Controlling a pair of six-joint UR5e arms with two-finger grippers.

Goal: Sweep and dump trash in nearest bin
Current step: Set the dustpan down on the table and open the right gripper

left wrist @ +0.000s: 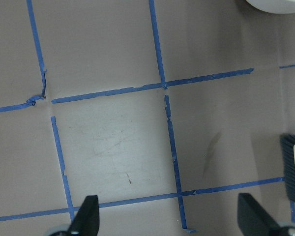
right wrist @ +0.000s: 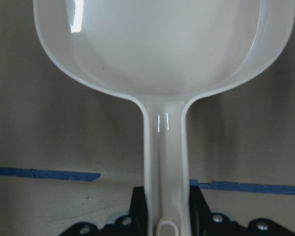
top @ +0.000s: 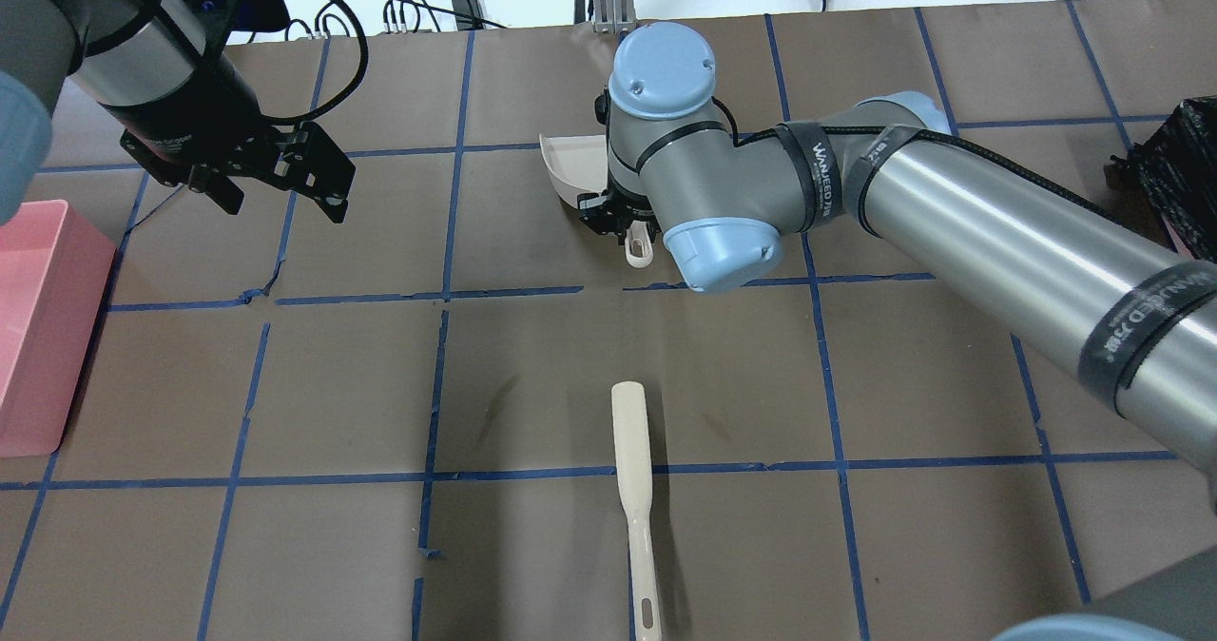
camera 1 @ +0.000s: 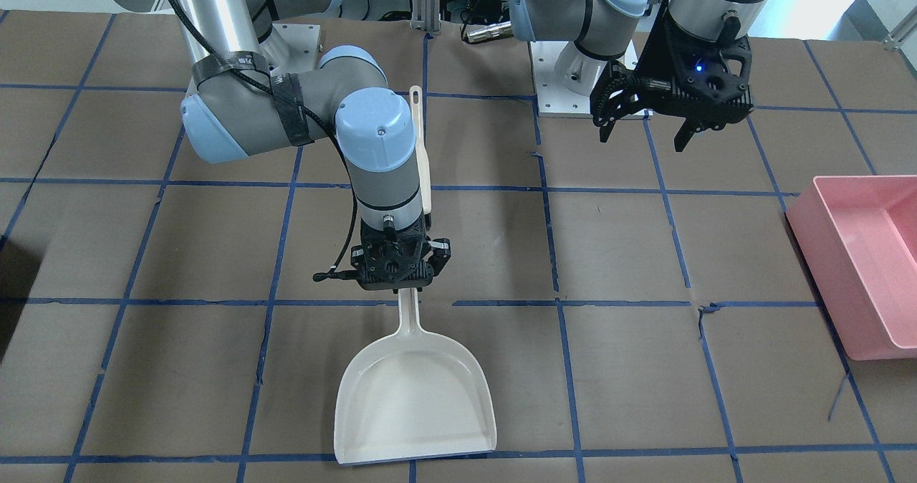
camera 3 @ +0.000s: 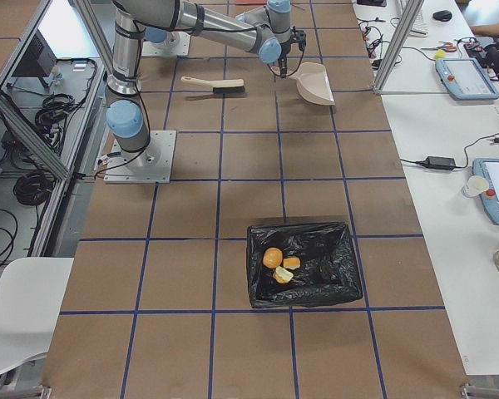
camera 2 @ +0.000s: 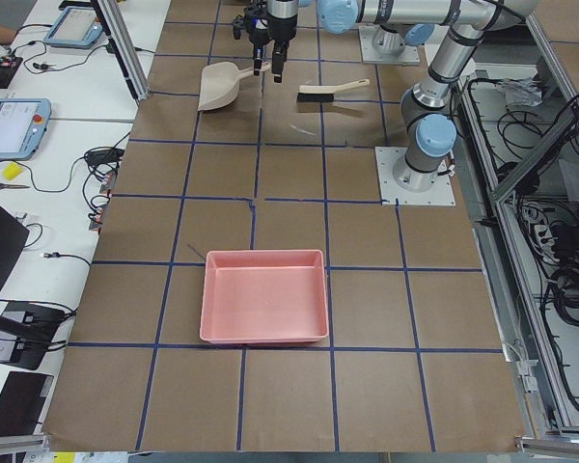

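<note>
The trash (camera 3: 273, 258), one tan-orange lump and two torn chunks, lies in the black-lined bin (camera 3: 345, 283), well apart from both grippers; only the exterior right view shows it. In the front-facing view the right gripper (camera 1: 402, 282) is closed on the handle of the white dustpan (camera 1: 415, 404), whose pan stretches away from its fingers over the table (camera 1: 645, 368). The left gripper (camera 1: 642, 139) hangs spread wide, holding nothing, with a pink bin (camera 1: 860, 268) off to its outer side. The overhead view shows more of what the arm half hides there: the brush (top: 635, 489), lying behind the right gripper, toward the robot. The left wrist view shows that gripper's fingertips (left wrist: 86, 219) far apart above the taped table. The right wrist view shows the handle running between the jaws.
</note>
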